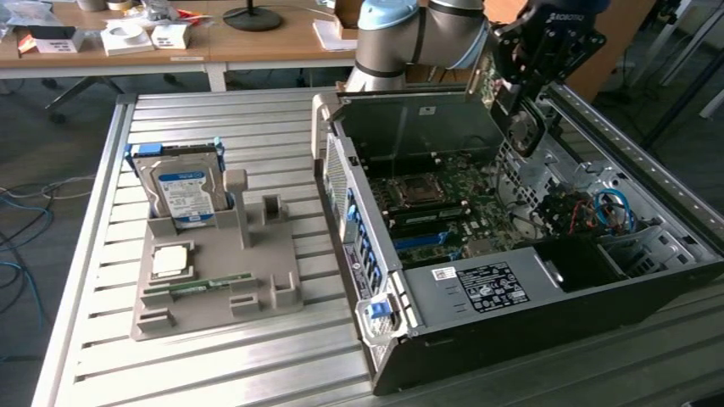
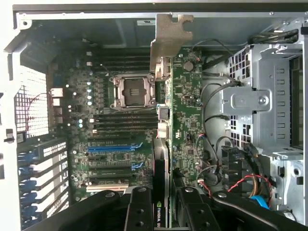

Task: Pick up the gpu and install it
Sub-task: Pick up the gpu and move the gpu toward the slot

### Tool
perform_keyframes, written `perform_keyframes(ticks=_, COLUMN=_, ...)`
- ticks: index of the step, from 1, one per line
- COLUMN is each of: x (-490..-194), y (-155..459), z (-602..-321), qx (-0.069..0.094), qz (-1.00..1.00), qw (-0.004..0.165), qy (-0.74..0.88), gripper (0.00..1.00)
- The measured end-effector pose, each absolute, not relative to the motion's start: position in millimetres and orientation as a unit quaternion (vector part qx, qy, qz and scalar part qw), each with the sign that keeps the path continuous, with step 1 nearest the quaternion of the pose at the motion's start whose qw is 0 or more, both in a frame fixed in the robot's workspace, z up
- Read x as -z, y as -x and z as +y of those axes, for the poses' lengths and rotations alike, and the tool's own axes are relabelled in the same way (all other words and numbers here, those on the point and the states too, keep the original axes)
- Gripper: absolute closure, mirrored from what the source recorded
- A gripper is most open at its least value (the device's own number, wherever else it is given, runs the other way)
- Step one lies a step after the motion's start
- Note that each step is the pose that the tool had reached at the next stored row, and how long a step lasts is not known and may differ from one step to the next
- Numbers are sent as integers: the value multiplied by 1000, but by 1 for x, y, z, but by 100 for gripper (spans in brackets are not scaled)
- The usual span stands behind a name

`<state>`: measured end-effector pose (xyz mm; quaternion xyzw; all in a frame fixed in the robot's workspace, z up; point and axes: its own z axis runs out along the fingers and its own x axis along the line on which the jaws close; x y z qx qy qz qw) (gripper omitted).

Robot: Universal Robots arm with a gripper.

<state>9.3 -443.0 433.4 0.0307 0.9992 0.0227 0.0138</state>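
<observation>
The fingers [image 2: 139, 211] are clenched on the two flat faces of the gpu [image 2: 160, 168], so the card hangs on its edge above the open computer case [image 1: 351, 203], with its lower edge free to go down. Its silvery bracket [image 2: 171, 38] points to the far wall of the case, and the card stands across the blue slots [image 2: 115, 148], not along them. On the exterior view's right, the drive cage [image 2: 260, 106] and loose cables [image 2: 240, 183] are near, while over the motherboard [image 2: 96, 96] there is more open room.
</observation>
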Motion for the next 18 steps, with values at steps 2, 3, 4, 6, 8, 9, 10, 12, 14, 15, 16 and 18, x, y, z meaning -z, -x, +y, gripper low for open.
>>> perform_keyframes(ticks=2, x=-433, y=-14, z=-443, qx=-23, qz=999, qw=14, qy=-31, gripper=74)
perform_keyframes(ticks=3, x=-433, y=-16, z=-443, qx=-23, qz=999, qw=14, qy=-30, gripper=74)
perform_keyframes(ticks=4, x=-433, y=-18, z=-443, qx=-23, qz=999, qw=14, qy=-30, gripper=74)
perform_keyframes(ticks=6, x=-433, y=-21, z=-443, qx=-23, qz=999, qw=14, qy=-30, gripper=74)
perform_keyframes(ticks=8, x=-433, y=-23, z=-443, qx=-23, qz=999, qw=14, qy=-30, gripper=74)
perform_keyframes(ticks=9, x=-433, y=-23, z=-443, qx=-23, qz=999, qw=14, qy=-30, gripper=74)
perform_keyframes(ticks=10, x=-433, y=-23, z=-443, qx=-23, qz=999, qw=14, qy=-30, gripper=74)
perform_keyframes(ticks=12, x=-433, y=-24, z=-443, qx=-23, qz=999, qw=14, qy=-30, gripper=74)
perform_keyframes(ticks=14, x=-432, y=-24, z=-443, qx=-23, qz=999, qw=14, qy=-30, gripper=74)
perform_keyframes(ticks=15, x=-432, y=-24, z=-443, qx=-23, qz=999, qw=14, qy=-30, gripper=74)
perform_keyframes(ticks=16, x=-432, y=-24, z=-443, qx=-23, qz=999, qw=14, qy=-30, gripper=74)
perform_keyframes(ticks=18, x=-432, y=-23, z=-443, qx=-23, qz=999, qw=14, qy=-30, gripper=74)
